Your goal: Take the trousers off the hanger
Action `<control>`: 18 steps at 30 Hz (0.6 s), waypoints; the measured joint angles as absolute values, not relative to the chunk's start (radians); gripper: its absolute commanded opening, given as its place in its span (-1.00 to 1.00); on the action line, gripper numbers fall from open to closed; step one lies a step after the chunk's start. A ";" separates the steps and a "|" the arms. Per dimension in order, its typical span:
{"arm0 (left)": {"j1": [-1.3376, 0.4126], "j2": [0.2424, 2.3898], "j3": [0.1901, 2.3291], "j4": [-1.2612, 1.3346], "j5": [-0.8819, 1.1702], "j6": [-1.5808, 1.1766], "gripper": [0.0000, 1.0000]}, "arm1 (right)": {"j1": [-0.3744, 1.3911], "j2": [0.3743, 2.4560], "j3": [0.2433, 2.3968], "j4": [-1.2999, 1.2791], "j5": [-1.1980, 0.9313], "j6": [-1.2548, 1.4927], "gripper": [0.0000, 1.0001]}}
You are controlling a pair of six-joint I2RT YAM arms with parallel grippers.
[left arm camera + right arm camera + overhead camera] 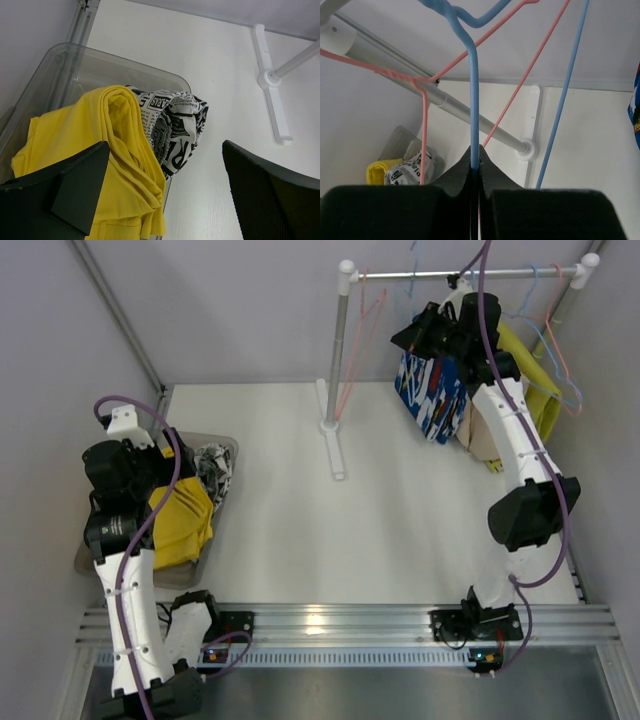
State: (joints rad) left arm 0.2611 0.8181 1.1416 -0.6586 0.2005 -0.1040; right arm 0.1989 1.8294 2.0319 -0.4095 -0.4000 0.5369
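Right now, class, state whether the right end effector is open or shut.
Shut. The right end effector clamps the blue hanger, jaws meeting on its wire.

black-and-white print trousers (172, 125), perhaps "RAS"

**Robotics laboratory test cell.** A small white garment rack (339, 350) stood at the far side of a bare white desk (400, 530). Plain grey panel walls (230, 310) boxed the desk in behind the rack and on both sides of it. Opposite the rack, at the desk's near edge, two cabled robot arms (510, 430) were bolted to an aluminium rail (340, 625). Wire hangers (474, 100) hung from the rack's bar, and a clear plastic bin (130, 66) lay to the rack's left.
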 measured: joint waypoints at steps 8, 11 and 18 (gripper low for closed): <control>0.261 0.818 1.140 -0.659 0.193 -0.104 0.98 | 0.237 1.832 2.018 -0.399 -0.405 0.524 -1.00; 0.261 0.817 1.139 -0.659 0.193 -0.104 0.98 | 0.249 1.823 1.979 -0.392 -0.407 0.524 -1.00; 0.261 0.807 1.128 -0.659 0.186 -0.104 0.98 | 0.260 1.815 1.922 -0.389 -0.418 0.524 -1.00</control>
State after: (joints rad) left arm 0.2611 0.8070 1.1282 -0.6590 0.1856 -0.1036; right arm 0.2604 1.8149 1.9224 -0.3893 -0.4175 0.5243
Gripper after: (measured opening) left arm 0.990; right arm 0.004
